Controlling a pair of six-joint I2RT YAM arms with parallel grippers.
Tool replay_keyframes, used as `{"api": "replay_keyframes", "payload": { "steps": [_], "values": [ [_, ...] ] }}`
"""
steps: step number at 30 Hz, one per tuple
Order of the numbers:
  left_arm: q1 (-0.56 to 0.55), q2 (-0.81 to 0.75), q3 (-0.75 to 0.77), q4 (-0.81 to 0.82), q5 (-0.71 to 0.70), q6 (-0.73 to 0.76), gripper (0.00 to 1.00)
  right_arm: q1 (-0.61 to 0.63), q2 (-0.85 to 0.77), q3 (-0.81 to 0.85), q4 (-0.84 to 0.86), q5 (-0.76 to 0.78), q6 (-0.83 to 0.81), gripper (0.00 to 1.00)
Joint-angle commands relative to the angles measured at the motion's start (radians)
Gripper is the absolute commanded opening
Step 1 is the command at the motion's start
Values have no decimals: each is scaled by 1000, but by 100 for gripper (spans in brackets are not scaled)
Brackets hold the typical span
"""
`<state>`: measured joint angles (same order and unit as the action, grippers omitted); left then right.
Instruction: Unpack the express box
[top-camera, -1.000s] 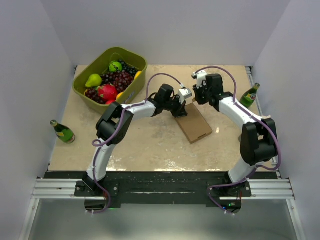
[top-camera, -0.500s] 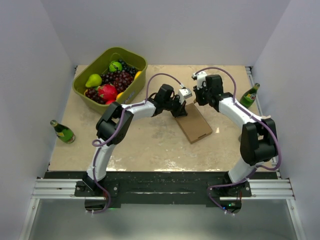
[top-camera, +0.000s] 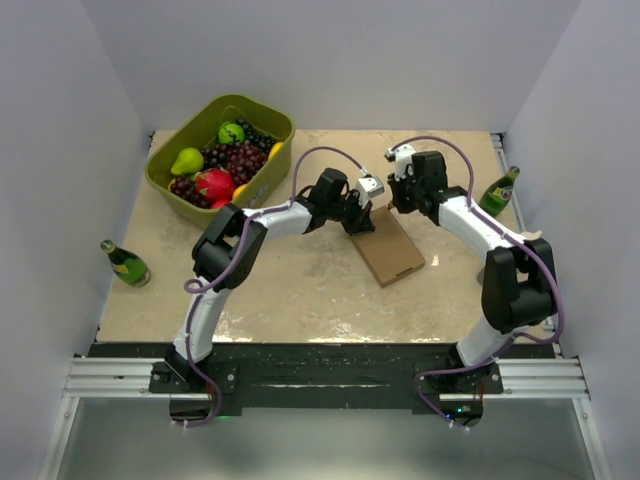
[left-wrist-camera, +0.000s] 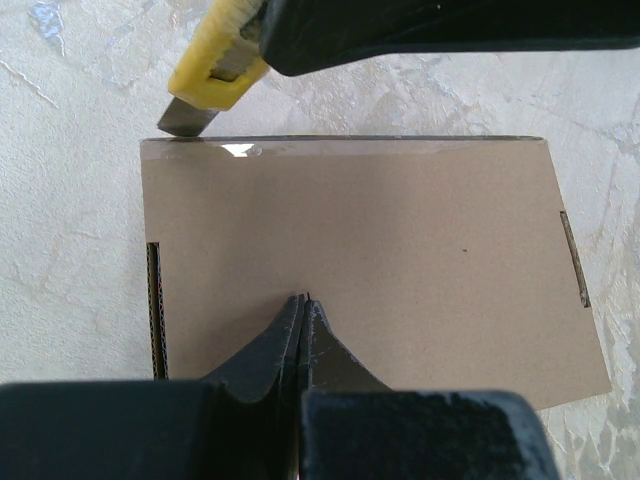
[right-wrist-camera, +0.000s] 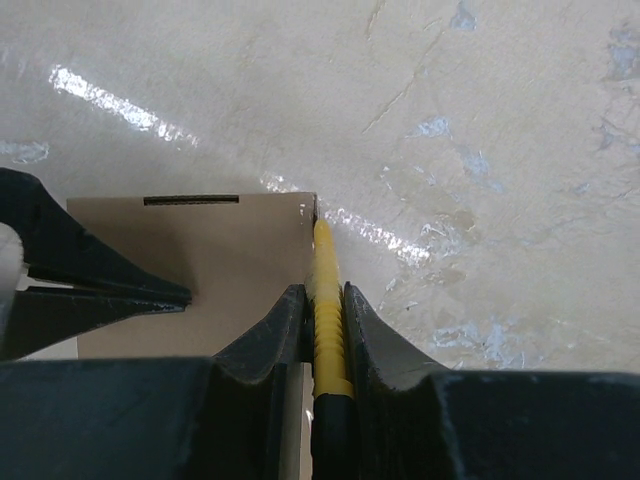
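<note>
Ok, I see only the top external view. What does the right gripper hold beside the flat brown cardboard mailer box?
Observer: The right gripper is shut on a yellow plastic utility knife.
Operator: Where is the blade?
Observer: Its grey metal blade sits at one corner of the flat brown cardboard express box, where a clear tape strip along that edge ends.
Operator: And the left gripper?
Observer: The left gripper is shut, its fingertips set on the box's top face.
</note>
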<state>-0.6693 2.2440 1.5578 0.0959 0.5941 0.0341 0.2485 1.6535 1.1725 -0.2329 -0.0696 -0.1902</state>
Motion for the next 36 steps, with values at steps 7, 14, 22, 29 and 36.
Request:
{"api": "replay_keyframes", "payload": {
  "steps": [7, 14, 22, 29, 36],
  "values": [
    [-13, 58, -16, -82, -71, 9, 0, 2, -34, 36, 49, -10, 24, 0],
    [-13, 60, -16, -82, -70, 9, 0, 2, -32, 53, 66, -1, 24, 0],
    [-13, 58, -18, -82, -70, 9, 0, 2, -18, 65, 70, -2, 20, 0],
    [-13, 58, -16, -82, -70, 10, 0, 2, -4, 53, 66, -15, 21, 0],
    [-15, 60, -16, -82, -73, 10, 0, 2, -1, 50, 64, -24, 29, 0]
  ]
}}
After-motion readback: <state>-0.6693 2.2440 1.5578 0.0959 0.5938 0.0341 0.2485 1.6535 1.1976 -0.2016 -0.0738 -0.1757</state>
